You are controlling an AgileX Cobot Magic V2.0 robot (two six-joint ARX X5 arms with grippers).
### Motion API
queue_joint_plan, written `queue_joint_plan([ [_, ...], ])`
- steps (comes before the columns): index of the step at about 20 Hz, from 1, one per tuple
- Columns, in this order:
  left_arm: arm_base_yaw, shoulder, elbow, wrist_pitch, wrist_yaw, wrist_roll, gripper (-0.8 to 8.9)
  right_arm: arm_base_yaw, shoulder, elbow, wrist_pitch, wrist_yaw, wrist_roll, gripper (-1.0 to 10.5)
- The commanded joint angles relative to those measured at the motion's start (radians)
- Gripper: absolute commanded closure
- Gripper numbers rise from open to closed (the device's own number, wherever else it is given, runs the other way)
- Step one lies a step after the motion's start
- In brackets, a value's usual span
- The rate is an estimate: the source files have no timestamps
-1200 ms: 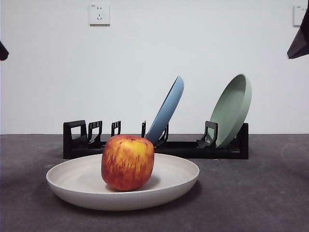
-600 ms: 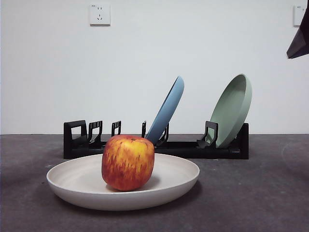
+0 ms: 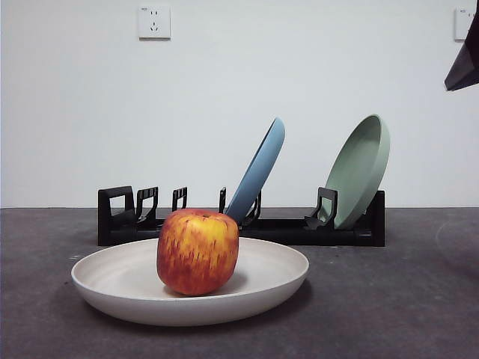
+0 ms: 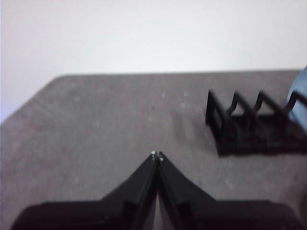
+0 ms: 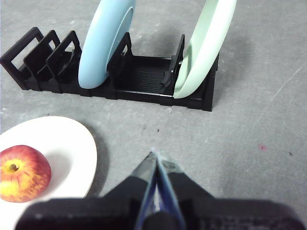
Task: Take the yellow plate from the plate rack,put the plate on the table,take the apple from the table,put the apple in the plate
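Red and yellow, the apple (image 3: 197, 251) is sitting inside the yellow plate (image 3: 277, 273), which is lying flat on the table (image 3: 404, 299) in front of the plate rack (image 3: 299, 229). You are looking at a blue plate (image 3: 260, 170) and a green plate (image 3: 361, 169) leaning in the rack's slots. Your left gripper (image 4: 157, 155) is hanging over bare table near the rack's empty end, its jaws pressed together around nothing. Your right gripper (image 5: 154, 154) is hovering above the table beside the yellow plate, jaws likewise closed and empty.
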Motion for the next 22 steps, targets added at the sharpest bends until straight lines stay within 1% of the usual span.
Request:
queue_joint_plan([
  [1,0.006,-0.030,-0.053,0.011,0.005,0.008,8.16,0.001,-0.001,-0.002,0.007,0.003,0.010,9.5],
  [7,0.006,-0.063,-0.132,0.019,0.004,0.008,8.16,0.001,-0.001,-0.002,0.007,0.003,0.010,9.5],
  [22,0.006,-0.065,-0.134,0.013,0.006,0.001,8.16,0.001,-0.001,-0.002,0.006,0.003,0.010,9.5],
])
